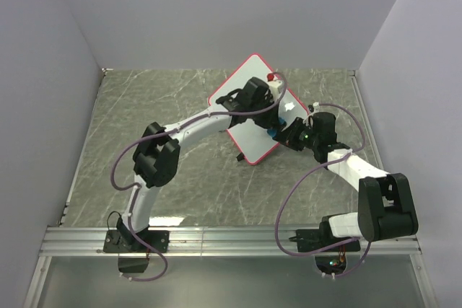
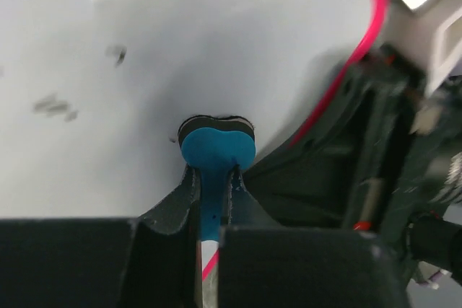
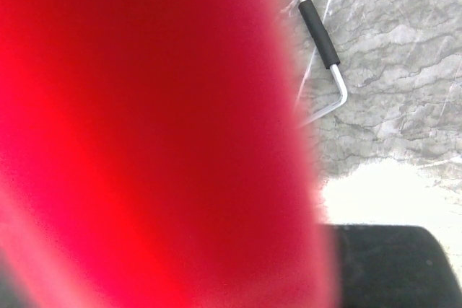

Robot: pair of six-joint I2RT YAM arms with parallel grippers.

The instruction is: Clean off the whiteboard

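The whiteboard stands tilted at mid-table, white with a pink-red frame. My left gripper is shut on the small blue eraser, which is pressed flat on the board near its right edge. In the left wrist view the eraser sits between my closed fingers on the white surface, with faint black smudges at the left. My right gripper grips the board's lower right edge. The blurred red frame fills the right wrist view, with one finger showing.
The grey marble tabletop is enclosed by pale walls at the back and both sides. An aluminium rail runs along the near edge. The board's wire stand with its black sleeve rests on the table behind the board.
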